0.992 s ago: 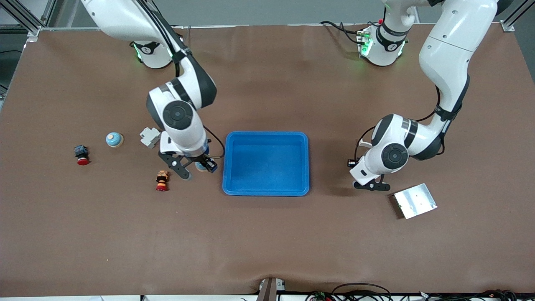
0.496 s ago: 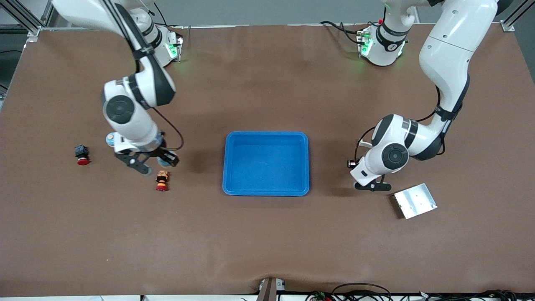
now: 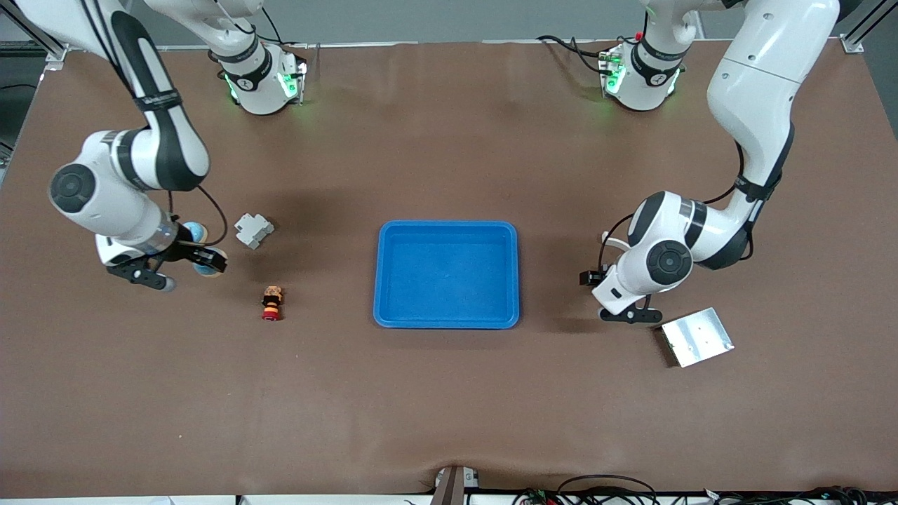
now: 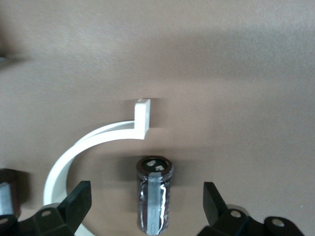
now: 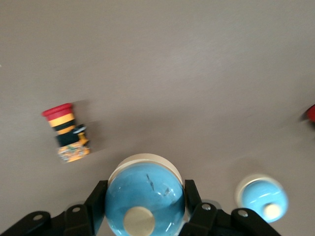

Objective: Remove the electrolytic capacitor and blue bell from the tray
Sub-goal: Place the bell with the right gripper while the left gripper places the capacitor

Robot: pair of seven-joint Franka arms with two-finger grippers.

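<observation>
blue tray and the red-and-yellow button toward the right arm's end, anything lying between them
Nothing: in the front view only bare brown table lies between the blue tray and the red-and-yellow button.

Matt brown counter [image 3: 449, 393]. Glossy blue plastic tray [image 3: 447, 319] at frame centre. Brushed metal plate [image 3: 698, 337], lower right. Bell [image 5: 145, 196]: glossy blue dome. Capacitor [image 4: 154, 194]: shiny dark sleeve.

Bell [image 5: 145, 196]: two; capacitor [image 4: 154, 196]: two; tray [image 3: 447, 226]: one; metal plate [image 3: 697, 337]: one; striped button [image 3: 271, 303]: one.
</observation>
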